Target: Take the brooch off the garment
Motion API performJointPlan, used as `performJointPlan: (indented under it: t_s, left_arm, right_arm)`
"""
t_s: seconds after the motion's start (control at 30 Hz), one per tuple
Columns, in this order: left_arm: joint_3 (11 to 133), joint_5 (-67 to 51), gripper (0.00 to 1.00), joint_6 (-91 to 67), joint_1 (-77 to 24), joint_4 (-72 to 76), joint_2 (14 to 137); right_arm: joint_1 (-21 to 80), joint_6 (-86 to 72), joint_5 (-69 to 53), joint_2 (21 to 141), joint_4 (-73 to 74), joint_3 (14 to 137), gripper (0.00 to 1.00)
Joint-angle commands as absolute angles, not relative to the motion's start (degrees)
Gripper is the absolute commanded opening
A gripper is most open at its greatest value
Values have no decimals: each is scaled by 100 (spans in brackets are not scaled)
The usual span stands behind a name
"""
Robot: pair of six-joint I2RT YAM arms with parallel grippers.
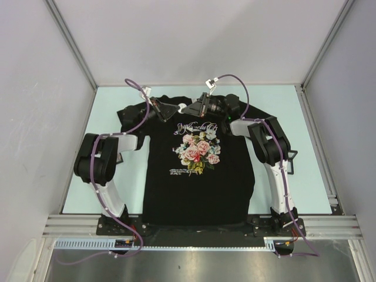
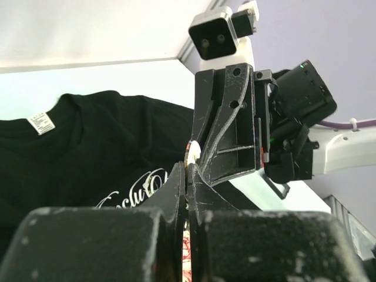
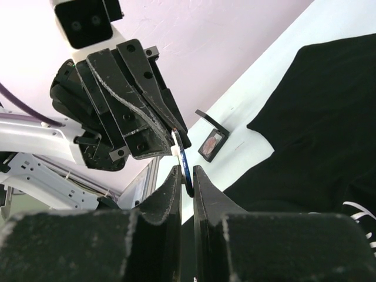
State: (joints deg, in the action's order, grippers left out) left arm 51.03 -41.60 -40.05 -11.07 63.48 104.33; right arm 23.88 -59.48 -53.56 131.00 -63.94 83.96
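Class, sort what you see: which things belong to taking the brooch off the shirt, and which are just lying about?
Belong to the job: shirt, brooch, left end effector, right end effector.
Lying about: small square case beside the shirt.

Top: high behind bases (image 1: pixel 117 223), looking down on whole table (image 1: pixel 282 176). Wrists: close along own fingers (image 2: pixel 173 194), facing each other. Shared: shirt (image 1: pixel 200 188).
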Motion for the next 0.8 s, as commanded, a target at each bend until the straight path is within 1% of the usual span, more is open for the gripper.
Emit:
performJointPlan:
  t_s: [0.0, 0.17, 0.43, 0.53, 0.57, 0.77]
  left_arm:
    - [4940, -4580, 0, -3727, -1459, 6706, 9949]
    - [4738, -4123, 0, -3709, -1617, 6838, 9836]
    - [4474, -3551, 0, -3454, -1749, 6803, 9571]
    - [4587, -3507, 0, -3419, -1740, 6532, 9624]
    - [4623, -3498, 0, -3393, -1740, 6469, 9641]
    - [4904, -3577, 0, -3323, -1635, 5950, 9826]
  right_arm:
    - [2268, -6063, -4351, 13228, -6459, 8244, 6]
    - [2259, -6161, -3947, 13228, -6627, 8130, 6]
    - [2259, -6222, -3735, 13122, -6767, 7902, 9]
    - [2259, -6205, -3893, 13070, -6873, 7884, 17]
    - [2259, -6179, -4024, 13052, -6899, 7858, 23]
    - [2206, -5987, -4595, 12841, -7172, 7682, 38]
